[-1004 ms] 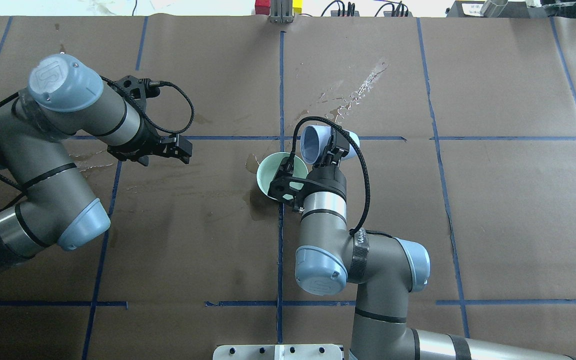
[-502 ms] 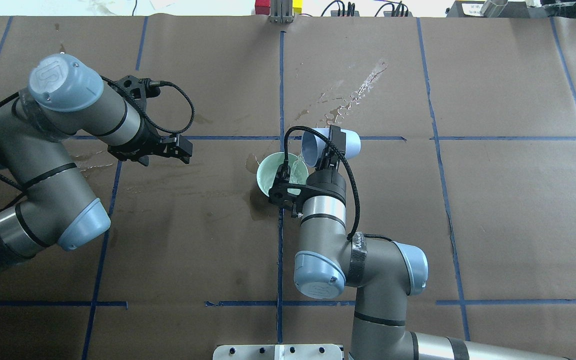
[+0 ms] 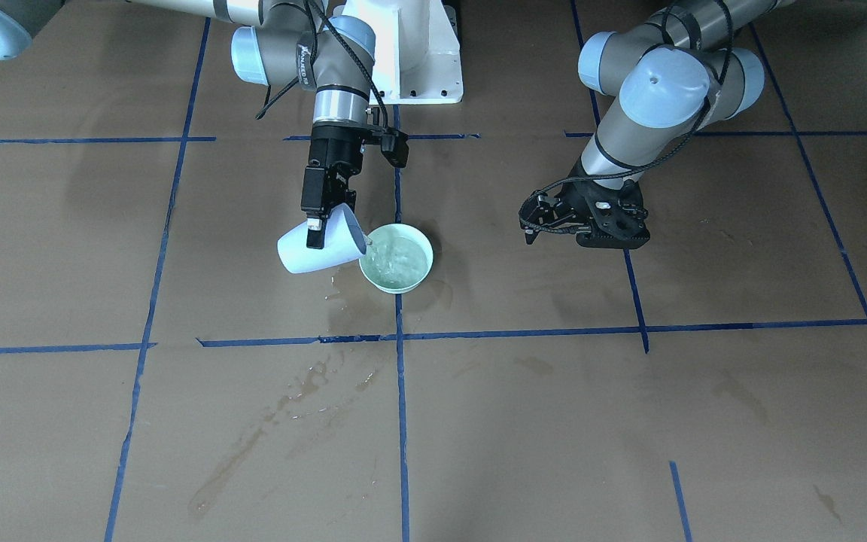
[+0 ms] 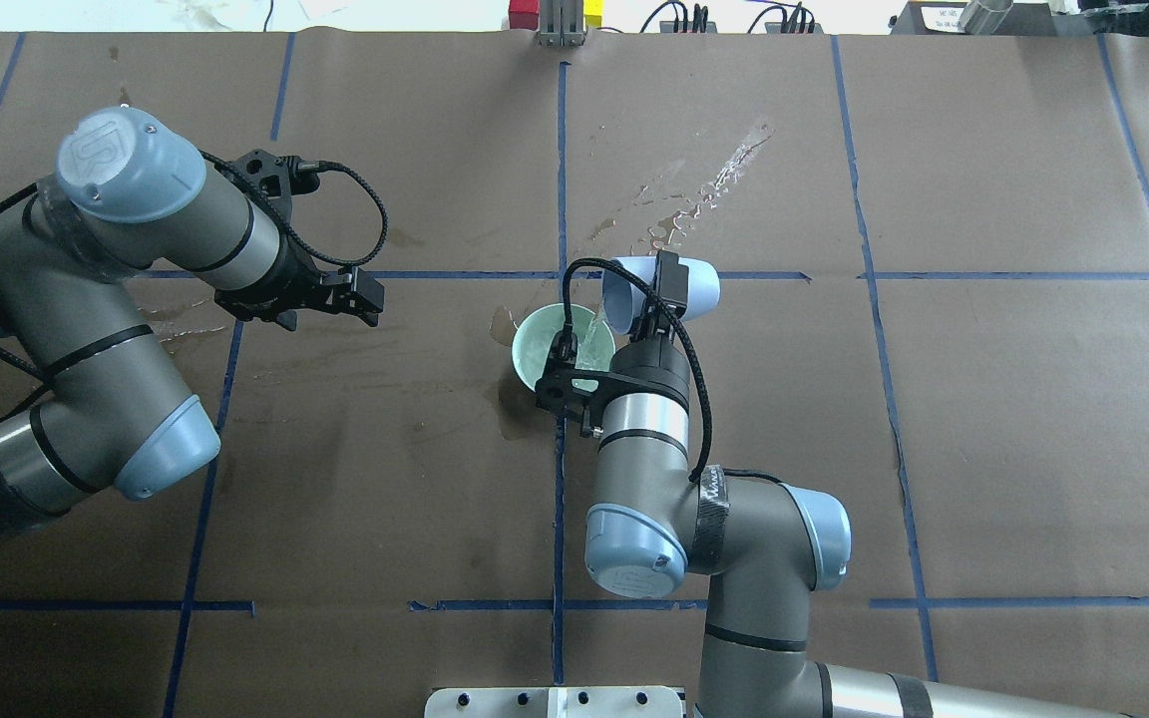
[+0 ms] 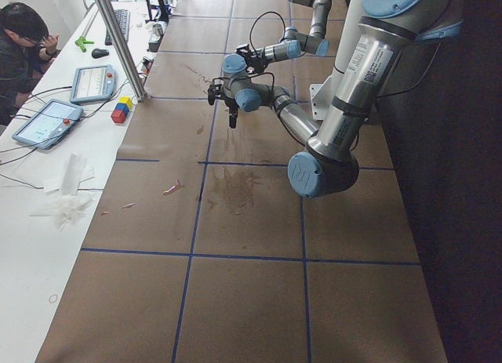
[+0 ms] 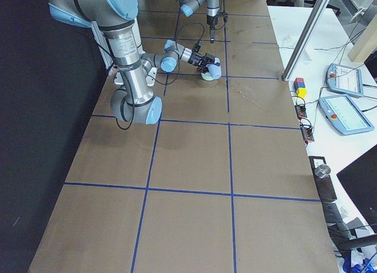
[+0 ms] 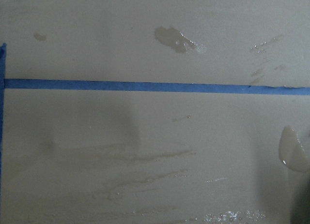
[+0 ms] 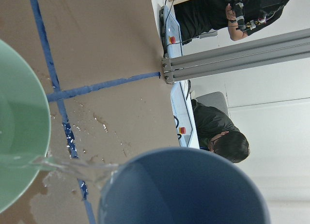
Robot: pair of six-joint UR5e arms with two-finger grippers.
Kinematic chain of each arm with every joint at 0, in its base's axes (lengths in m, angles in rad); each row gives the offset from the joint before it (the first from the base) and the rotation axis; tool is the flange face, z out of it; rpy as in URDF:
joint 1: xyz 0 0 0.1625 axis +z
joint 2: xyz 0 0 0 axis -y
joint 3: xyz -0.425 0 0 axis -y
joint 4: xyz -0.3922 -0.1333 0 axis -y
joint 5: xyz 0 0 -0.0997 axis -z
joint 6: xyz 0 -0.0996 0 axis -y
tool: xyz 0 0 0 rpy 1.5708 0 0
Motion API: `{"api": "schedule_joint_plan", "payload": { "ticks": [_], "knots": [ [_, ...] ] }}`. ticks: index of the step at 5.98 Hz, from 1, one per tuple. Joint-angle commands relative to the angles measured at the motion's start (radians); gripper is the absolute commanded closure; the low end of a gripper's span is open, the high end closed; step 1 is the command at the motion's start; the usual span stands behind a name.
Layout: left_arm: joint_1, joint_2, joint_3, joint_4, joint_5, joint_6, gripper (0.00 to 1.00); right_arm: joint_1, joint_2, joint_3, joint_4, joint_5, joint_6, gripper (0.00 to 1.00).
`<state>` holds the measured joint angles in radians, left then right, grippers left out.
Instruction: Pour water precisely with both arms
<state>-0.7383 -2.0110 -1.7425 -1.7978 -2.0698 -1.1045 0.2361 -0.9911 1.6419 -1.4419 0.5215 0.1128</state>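
Fingers on the right (image 3: 316, 224) clamp a tilted blue cup (image 3: 302, 257) pouring water (image 3: 397, 260) (left fingers (image 4: 366, 288) apart, empty)

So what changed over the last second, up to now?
The right gripper, shut on the blue cup, rolled it further over toward the green bowl. Water now streams from the cup's lip into the bowl; a second ago no stream showed. The bowl and the open, empty left gripper stayed put.
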Motion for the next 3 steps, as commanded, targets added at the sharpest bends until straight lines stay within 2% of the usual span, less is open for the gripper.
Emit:
{"api": "schedule_joint_plan", "payload": {
  "ticks": [1,3],
  "knots": [
    [0.000,0.000,0.000,0.000,-0.001,0.000,0.00,-0.001,-0.001,-0.002,0.000,-0.004,-0.018,1.00],
    [-0.001,0.000,0.000,0.000,-0.001,0.000,0.00,-0.006,-0.001,-0.004,0.000,-0.014,-0.027,1.00]
  ]
}}
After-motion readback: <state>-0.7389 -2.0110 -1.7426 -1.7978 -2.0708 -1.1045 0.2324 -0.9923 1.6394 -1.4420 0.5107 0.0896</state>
